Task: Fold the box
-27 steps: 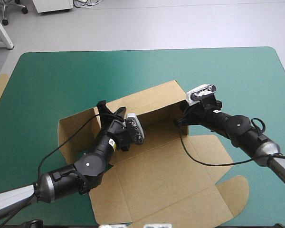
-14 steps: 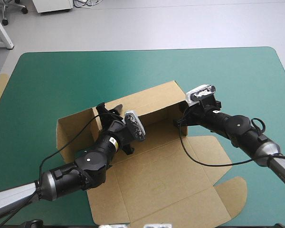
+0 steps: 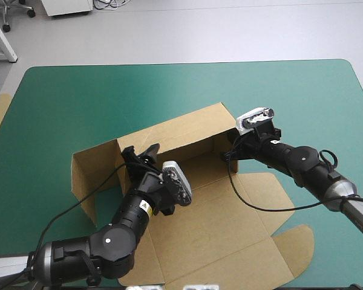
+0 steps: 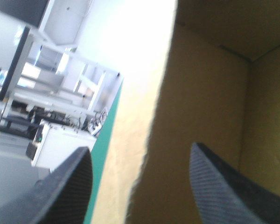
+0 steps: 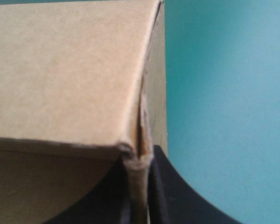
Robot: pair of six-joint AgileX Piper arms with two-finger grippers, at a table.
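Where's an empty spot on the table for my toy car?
Bare teal-green cover lies between the box and the table's far edge, out to the far right corner. The middle is crowded: the left gripper and right gripper are at the box's walls.

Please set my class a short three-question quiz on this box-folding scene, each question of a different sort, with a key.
1. True or false: the right gripper is shut on the box.
2. The left gripper has its fingers: A) open, B) shut in a pointed arch, C) out of view.
3. Fill in: the lid lies ___ on the teal-green cover.
Key: 1 true; 2 A; 3 flat.
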